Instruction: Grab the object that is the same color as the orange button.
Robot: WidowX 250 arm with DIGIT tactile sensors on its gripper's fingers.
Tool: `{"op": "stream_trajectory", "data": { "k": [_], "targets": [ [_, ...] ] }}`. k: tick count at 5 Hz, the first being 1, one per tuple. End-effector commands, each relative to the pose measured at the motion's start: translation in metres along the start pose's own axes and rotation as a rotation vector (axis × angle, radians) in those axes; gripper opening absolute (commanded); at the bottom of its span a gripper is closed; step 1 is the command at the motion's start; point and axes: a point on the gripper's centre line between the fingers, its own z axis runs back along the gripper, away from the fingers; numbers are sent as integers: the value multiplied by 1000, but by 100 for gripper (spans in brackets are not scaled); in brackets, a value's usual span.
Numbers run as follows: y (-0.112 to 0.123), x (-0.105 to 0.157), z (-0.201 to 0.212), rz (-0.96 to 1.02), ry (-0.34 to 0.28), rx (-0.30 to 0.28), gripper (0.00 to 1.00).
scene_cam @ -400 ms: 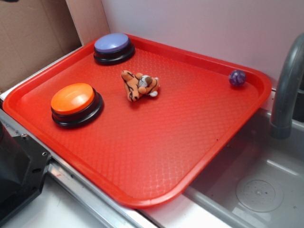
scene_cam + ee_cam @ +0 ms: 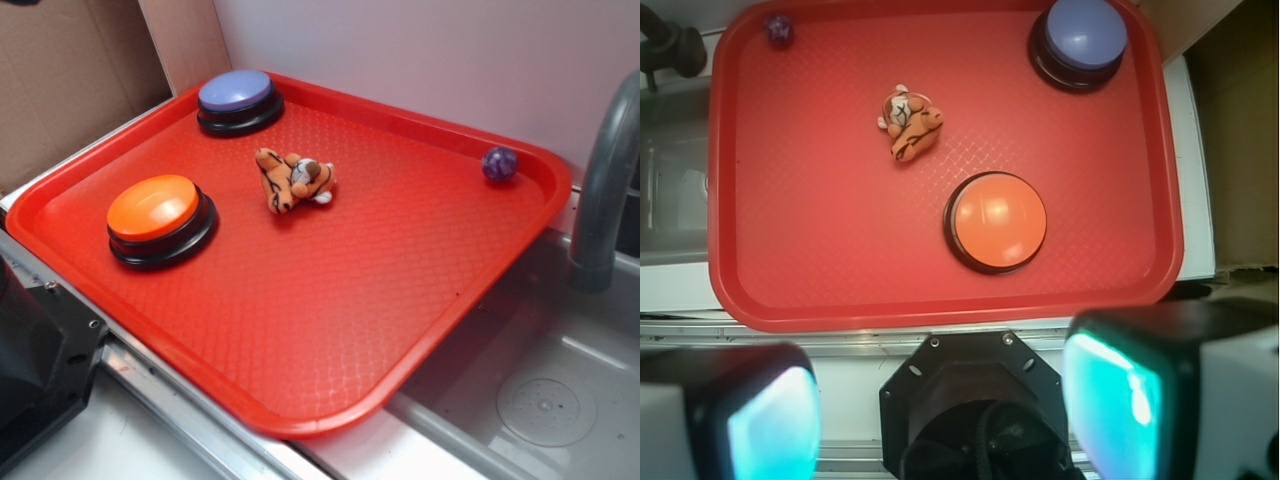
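While the hand point(image 2: 945, 410) hangs spread wide and empty above the near edge, its fingertips cropped, the plush tiger point(image 2: 294, 179) lies mid-tray between the orange button point(image 2: 160, 217) and purple ball point(image 2: 239, 100).

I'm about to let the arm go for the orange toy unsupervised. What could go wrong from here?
The small orange striped plush tiger lies near the orange-domed push button; a colour-guided reach might land on the button. The open end effector is high above the red plastic tray, so a long descent could drift. The soft toy lies flat, so the fingers could scrape the tray.
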Motion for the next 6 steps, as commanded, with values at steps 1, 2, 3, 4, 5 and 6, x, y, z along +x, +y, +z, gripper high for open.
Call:
{"op": "stream_trajectory", "data": {
  "k": [1, 2, 3, 4, 5, 6],
  "targets": [
    [10, 40, -36, -62, 21, -39, 100],
    [9, 56, -50, -105, 30, -41, 100],
    [7, 70, -68, -116, 43, -30, 100],
    [3, 82, -83, -140, 25, -37, 100],
    [-1, 99, -110, -176, 15, -19, 100],
    [-6, 114, -139, -244, 7, -24, 100]
  ]
}}
